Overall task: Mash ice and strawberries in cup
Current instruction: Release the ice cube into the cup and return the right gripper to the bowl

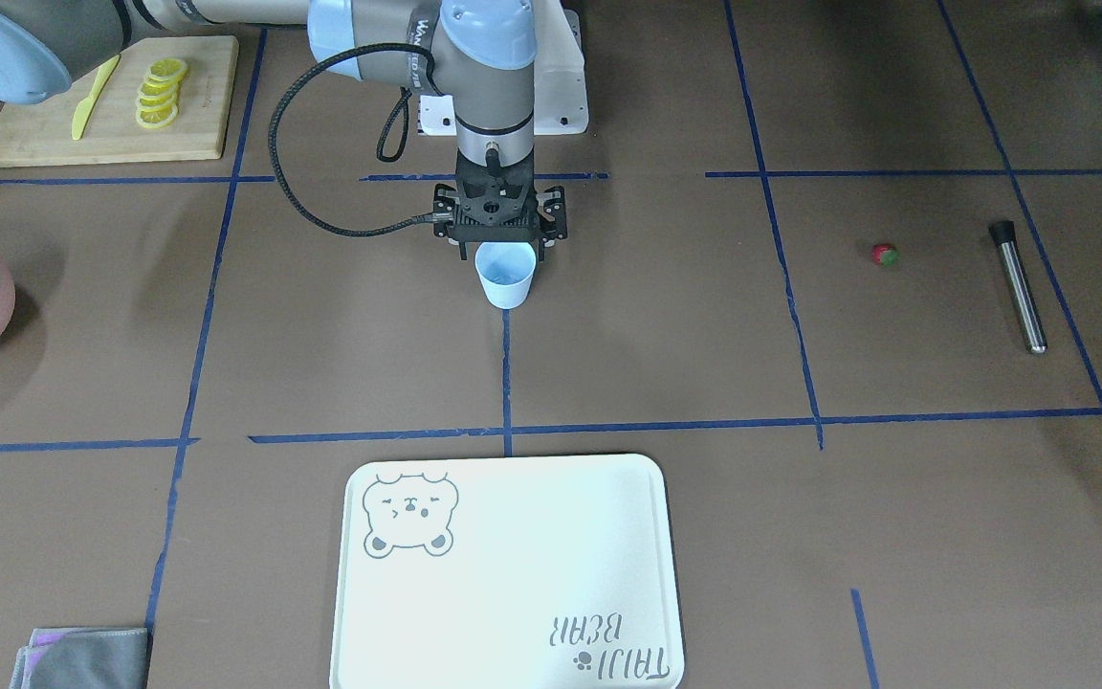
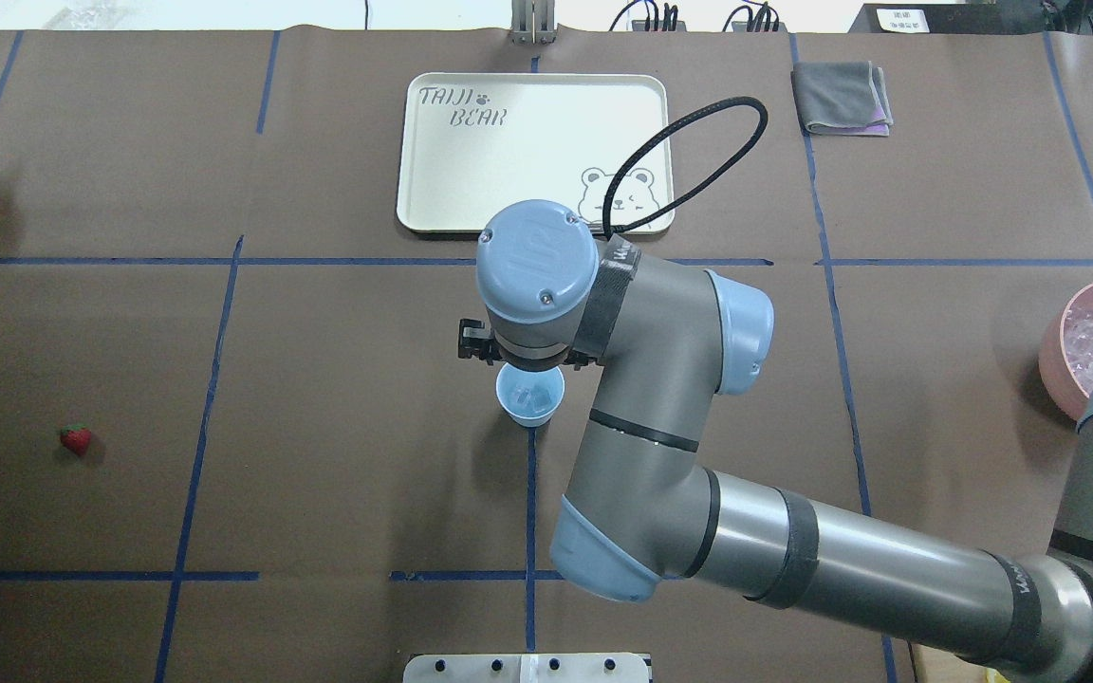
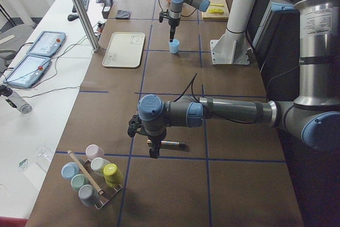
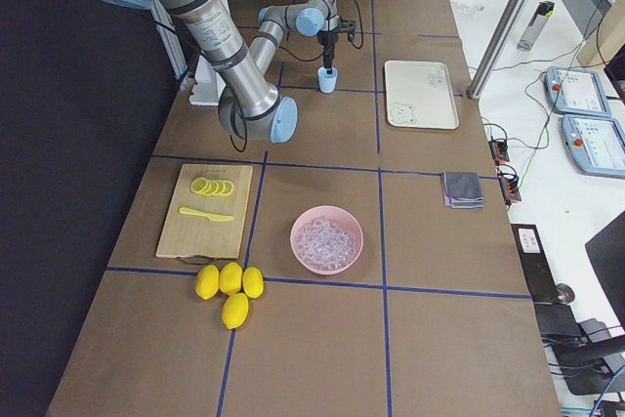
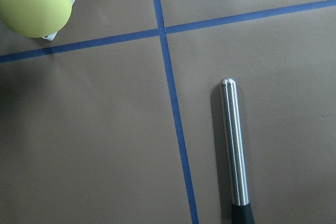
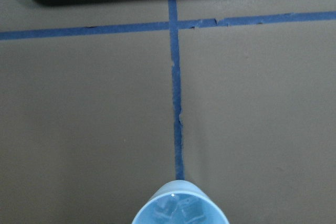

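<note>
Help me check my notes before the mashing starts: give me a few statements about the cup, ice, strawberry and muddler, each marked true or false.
1. The pale blue cup has ice cubes in it. True.
2. The strawberry is inside the cup. False: it lies on the table, far off toward the robot's left.
3. The metal muddler stands upright in the cup. False: it lies flat on the table, beyond the strawberry.
4. The pink bowl holds a heap of ice cubes. True.
5. The right gripper is far from the cup. False: it hangs just above it.
</note>
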`<state>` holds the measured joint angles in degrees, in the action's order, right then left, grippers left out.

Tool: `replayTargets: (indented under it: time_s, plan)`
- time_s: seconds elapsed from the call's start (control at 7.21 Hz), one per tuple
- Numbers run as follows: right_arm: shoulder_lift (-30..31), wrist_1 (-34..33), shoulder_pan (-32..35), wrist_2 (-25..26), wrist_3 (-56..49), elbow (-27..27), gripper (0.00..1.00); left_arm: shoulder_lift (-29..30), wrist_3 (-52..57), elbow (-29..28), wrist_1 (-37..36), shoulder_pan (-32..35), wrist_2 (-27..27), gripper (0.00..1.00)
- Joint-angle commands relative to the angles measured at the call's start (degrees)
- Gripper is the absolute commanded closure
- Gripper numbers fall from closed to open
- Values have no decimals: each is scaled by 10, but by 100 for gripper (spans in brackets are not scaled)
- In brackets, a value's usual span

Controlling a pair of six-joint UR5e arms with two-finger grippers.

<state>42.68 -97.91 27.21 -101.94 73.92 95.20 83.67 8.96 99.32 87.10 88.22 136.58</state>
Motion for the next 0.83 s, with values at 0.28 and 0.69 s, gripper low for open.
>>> replayTargets:
  time_s: [0.28,0.69]
  plan:
    - [162,5,160,-146,-218,139,1,0,0,0,0,-3,0,0]
    - [294,9,306,-261,-441,179,1,0,0,0,1,-3,0,0]
